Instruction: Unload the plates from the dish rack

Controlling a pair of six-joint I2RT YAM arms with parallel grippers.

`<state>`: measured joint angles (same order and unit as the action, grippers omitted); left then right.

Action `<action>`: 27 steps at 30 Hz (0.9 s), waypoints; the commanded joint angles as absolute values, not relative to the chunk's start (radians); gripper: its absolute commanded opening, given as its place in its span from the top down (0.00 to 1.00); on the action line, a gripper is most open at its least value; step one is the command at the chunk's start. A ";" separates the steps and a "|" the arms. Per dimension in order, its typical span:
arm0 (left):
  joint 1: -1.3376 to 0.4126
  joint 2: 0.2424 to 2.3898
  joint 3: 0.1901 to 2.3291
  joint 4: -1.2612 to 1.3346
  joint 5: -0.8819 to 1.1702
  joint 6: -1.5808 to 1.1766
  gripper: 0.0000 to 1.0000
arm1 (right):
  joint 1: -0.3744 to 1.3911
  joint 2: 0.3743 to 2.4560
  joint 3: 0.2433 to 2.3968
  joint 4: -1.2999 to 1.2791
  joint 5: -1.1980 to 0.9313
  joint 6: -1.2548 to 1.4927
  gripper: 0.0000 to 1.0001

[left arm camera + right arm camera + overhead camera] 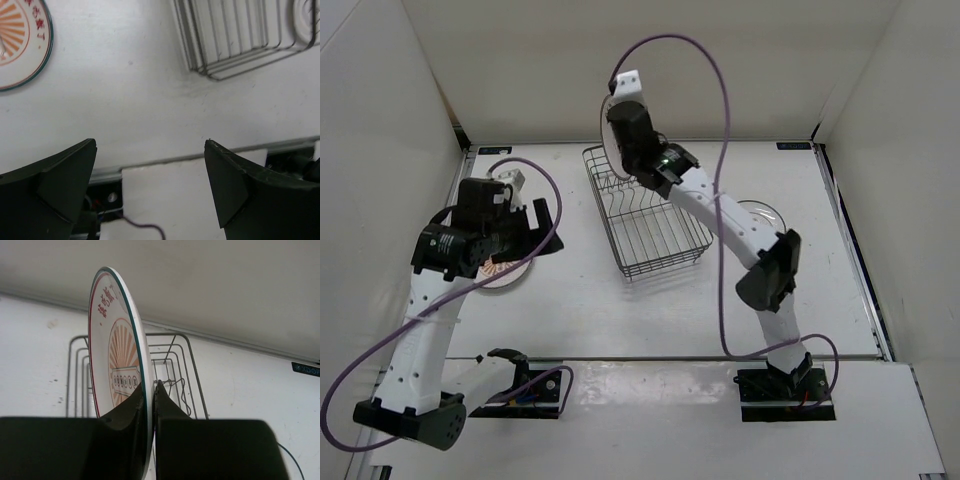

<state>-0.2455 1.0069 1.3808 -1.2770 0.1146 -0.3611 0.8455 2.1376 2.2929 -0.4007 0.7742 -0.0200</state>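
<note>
From above, the dish rack (pixel 655 240) stands in the middle of the tabletop (pixel 590 310). An orange-patterned plate (pixel 503 268) lies flat on the tabletop left of it, partly under the left arm (pixel 430 300). The left jaws hang apart between that plate and the rack. A pale plate (pixel 763 211) lies flat just right of the rack, partly hidden by the right arm (pixel 740 235), which reaches over the rack's far end.

In the left wrist view, the left jaws stand wide apart with nothing between them. The orange-patterned plate shows at the upper left, a corner of the rack at the upper right, and the pale plate through its wires.

In the right wrist view, the right jaws are clamped on the lower part of a third plate (pixel 116 355). It is upright and seen nearly edge-on, with a green rim and orange rays. The rack lies behind and below it. The jaws hide whether its bottom edge touches the wires.
</note>
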 commanded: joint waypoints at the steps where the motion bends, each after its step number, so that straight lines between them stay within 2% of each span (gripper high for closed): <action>1: -0.249 1.054 1.456 -1.116 0.098 -0.451 0.00 | 0.842 1.926 2.266 -0.339 0.758 0.071 1.00; 5: -0.249 1.089 1.439 -0.839 0.153 -0.554 0.00 | 0.810 1.829 2.221 -0.388 0.690 0.120 1.00; 8: -0.247 1.143 1.428 -0.649 0.225 -0.632 0.00 | 0.775 1.755 2.201 -0.474 0.550 0.233 1.00; 11: -0.235 1.213 1.436 -0.526 0.297 -0.702 0.05 | 0.753 1.695 2.050 -0.450 0.385 0.340 1.00; 15: -0.161 1.291 1.359 -0.266 0.406 -0.911 0.19 | 0.732 1.652 1.964 -0.460 0.299 0.434 1.00; 21: -0.121 1.416 1.457 -0.262 0.521 -0.907 0.24 | 0.686 1.646 1.968 -0.491 0.143 0.544 1.00; 27: -0.126 1.414 1.405 -0.316 0.541 -0.830 0.26 | 0.666 1.640 1.896 -0.456 0.026 0.672 1.00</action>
<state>-0.1219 1.4570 1.4071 -0.3084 0.4911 -0.8787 0.6765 1.6775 1.9087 -0.5503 0.1268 0.5579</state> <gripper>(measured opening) 0.750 0.071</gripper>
